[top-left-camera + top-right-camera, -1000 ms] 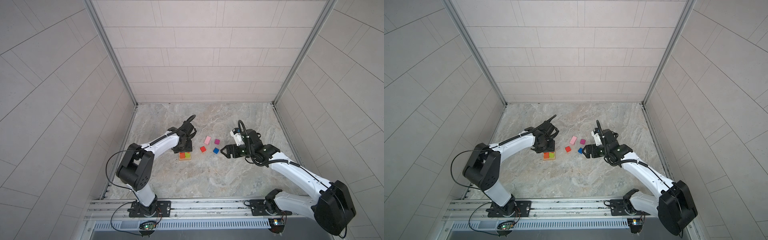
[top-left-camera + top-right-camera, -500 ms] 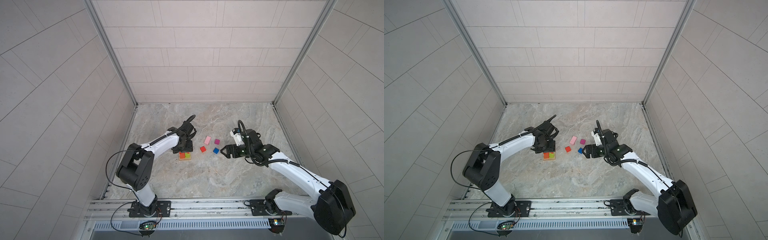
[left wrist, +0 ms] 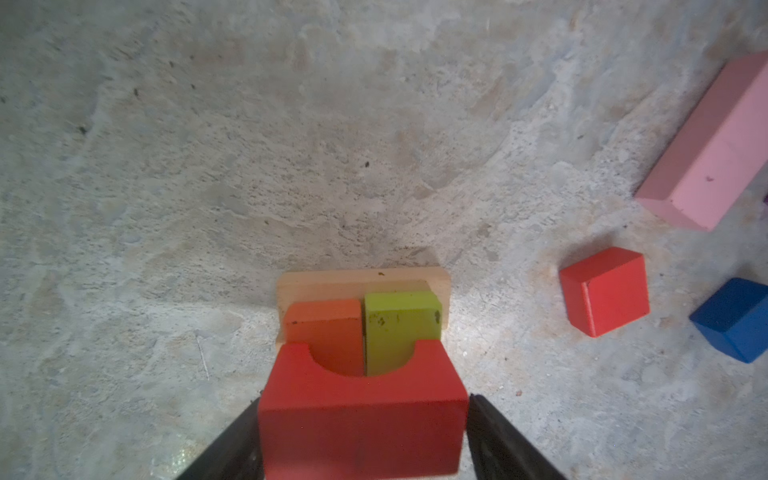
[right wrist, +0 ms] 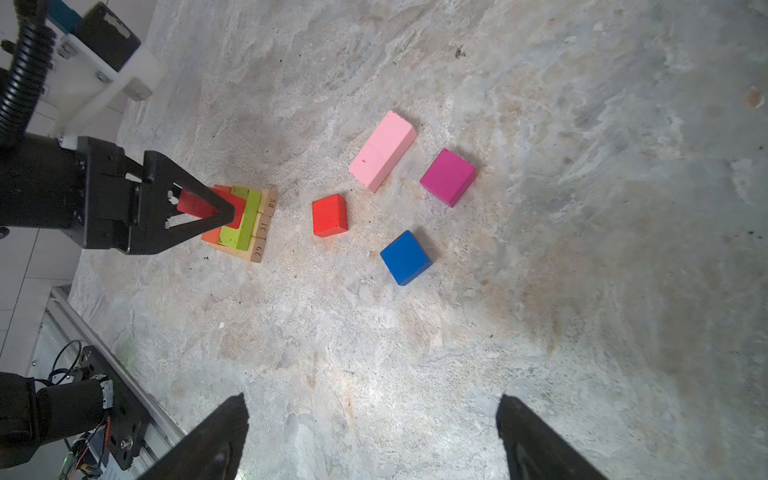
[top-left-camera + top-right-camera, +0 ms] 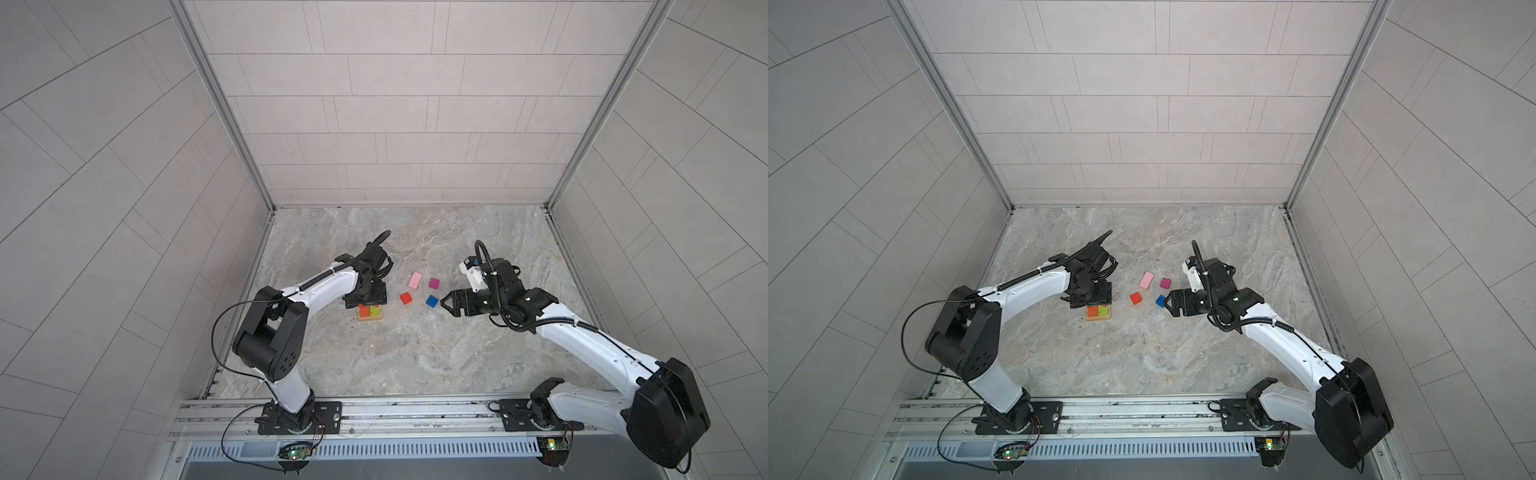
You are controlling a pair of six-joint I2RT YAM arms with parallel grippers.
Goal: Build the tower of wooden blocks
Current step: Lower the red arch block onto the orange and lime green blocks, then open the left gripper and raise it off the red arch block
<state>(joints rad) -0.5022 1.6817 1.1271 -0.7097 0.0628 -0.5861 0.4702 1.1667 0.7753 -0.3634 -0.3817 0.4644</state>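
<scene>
Brackets red wooden arch (image 3: 361,432) with left gripper (image 3: 364,405), hold untellable; poises right gripper (image 4: 372,402), spread empty, right of blue wooden cube (image 4: 405,257).

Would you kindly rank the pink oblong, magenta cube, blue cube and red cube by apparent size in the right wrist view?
1. pink oblong
2. magenta cube and blue cube: too alike to rank
3. red cube: looks slightly smaller, possibly just its angle

Both top views look down from high, sharing the whole worktop (image 5: 415,353). Wrist cameras sit close behind the left pincer (image 3: 363,411) and right pincer (image 4: 372,399), both seeing the red cube (image 3: 604,291) ahead.
</scene>
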